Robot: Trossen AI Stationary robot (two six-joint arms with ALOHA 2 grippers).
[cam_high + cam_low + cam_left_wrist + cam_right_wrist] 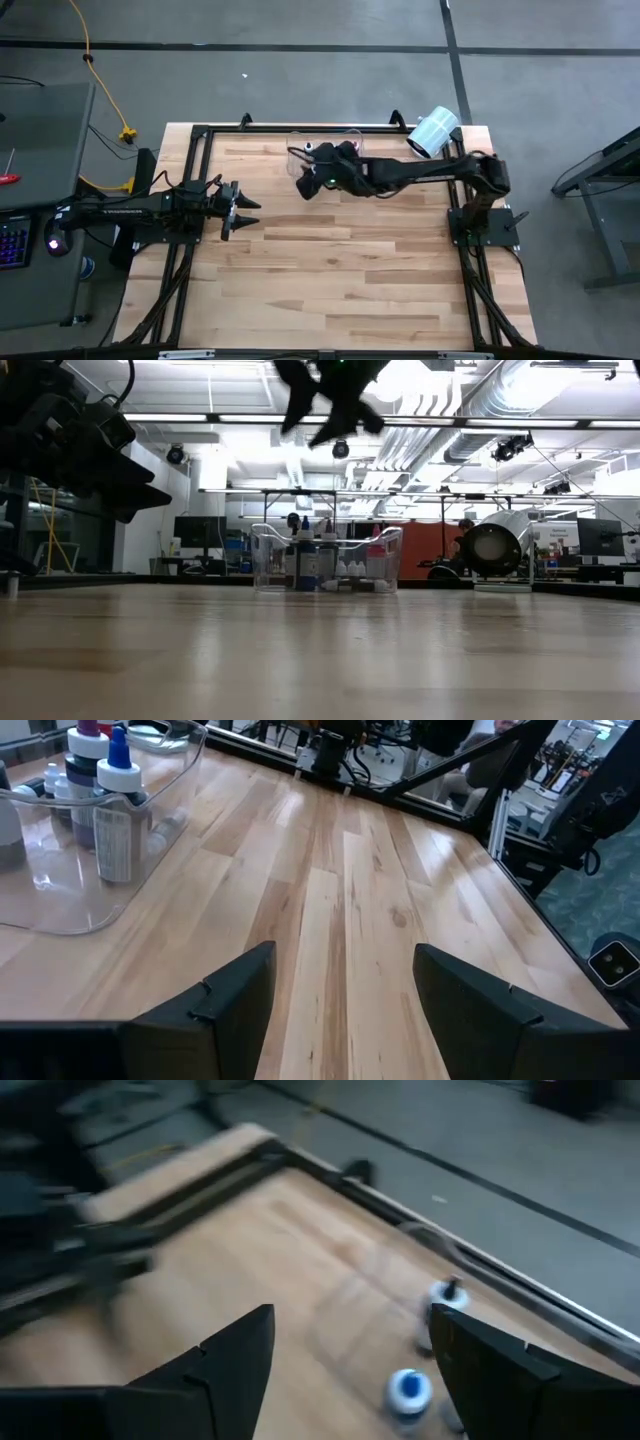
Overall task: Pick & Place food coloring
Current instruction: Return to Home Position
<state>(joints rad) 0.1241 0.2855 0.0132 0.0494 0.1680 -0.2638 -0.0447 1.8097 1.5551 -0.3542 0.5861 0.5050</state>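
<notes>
Food coloring (308,563): small dropper bottles standing together inside the clear bin (390,542), below the jaws of the right gripper (352,1330) and slightly beyond them, toward the far edge of the wooden table (330,280). The right gripper hangs high over the table, its jaws spread wide and holding nothing. Left gripper (345,958): jaws likewise wide apart and empty, with the bin well ahead of them and off to one side. A pale blue cylindrical container lies near the bin, well apart from both pairs of jaws.
</notes>
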